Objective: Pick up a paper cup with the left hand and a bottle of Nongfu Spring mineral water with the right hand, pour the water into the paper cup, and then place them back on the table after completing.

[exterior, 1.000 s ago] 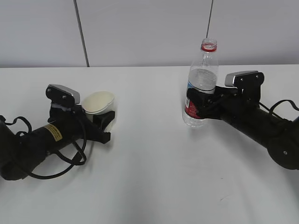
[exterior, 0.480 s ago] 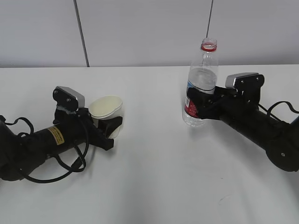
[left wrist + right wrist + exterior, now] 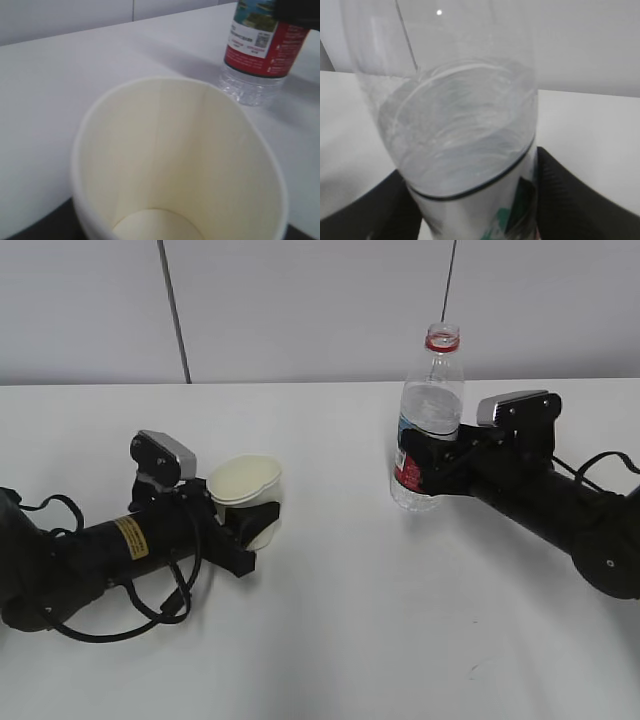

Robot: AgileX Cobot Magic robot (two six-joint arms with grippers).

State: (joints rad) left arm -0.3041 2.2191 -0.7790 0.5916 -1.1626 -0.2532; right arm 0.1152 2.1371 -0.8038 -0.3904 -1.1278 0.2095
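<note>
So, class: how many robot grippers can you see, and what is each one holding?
2. The left gripper, left of the table, holds a paper cup. The right gripper grips the water bottle. None look hidden.

Both arms low — left gripper (image 3: 262, 523), right gripper (image 3: 428, 462) clamped.

Paper cup (image 3: 245, 485) left on table (image 3: 330, 620); bottle (image 3: 430, 420) right, well apart, slightly farther back.
</note>
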